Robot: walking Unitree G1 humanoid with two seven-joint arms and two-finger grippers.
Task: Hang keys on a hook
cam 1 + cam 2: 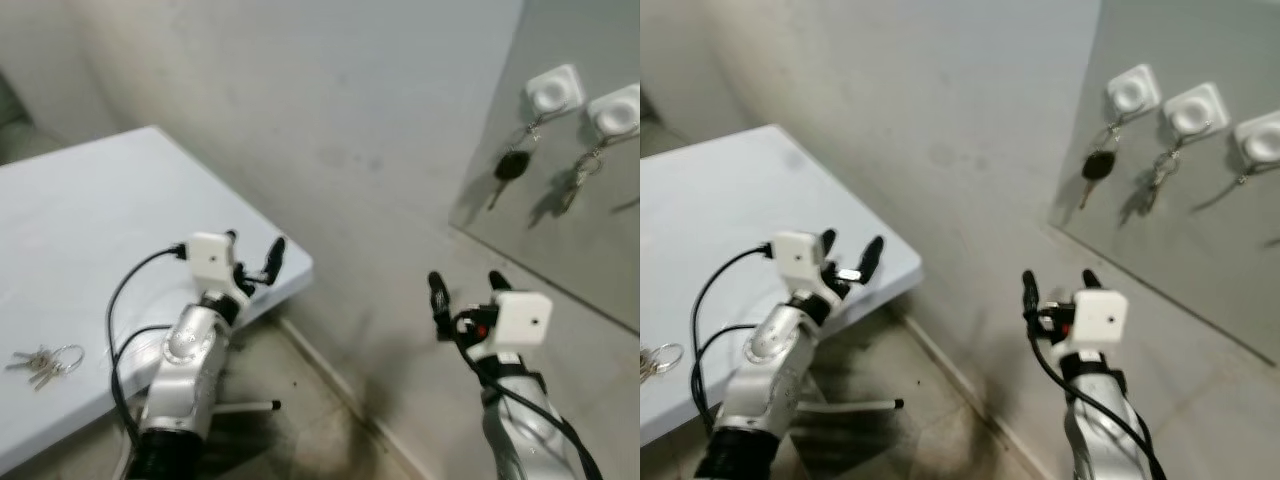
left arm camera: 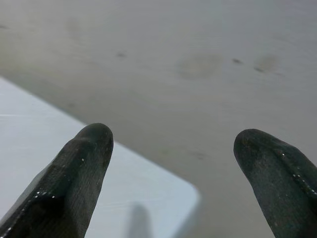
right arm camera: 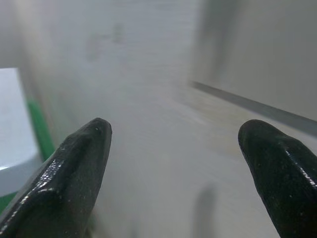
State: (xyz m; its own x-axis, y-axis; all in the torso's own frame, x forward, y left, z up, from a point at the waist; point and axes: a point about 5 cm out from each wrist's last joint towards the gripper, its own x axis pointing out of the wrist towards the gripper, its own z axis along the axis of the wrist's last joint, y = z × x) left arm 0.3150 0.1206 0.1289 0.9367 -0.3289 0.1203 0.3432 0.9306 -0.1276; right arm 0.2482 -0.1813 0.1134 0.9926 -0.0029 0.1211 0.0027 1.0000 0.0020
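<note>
Keys (image 1: pixel 45 362) lie on a white table (image 1: pixel 90 230) beside a grey wall carrying white hooks (image 1: pixel 555 92). Left gripper (image 1: pixel 255 262) and right gripper (image 1: pixel 465 290) hover spread wide, empty.

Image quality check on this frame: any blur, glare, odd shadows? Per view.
Left eye view: fairly sharp, soft light, no glare; hung keys cast soft shadows on the grey panel; bunch of keys on the white table is small but readable. Right eye view: much the same. Left wrist view: fingers fairly sharp, wall slightly soft. Right wrist view: background blurred, fingers sharper.
</note>
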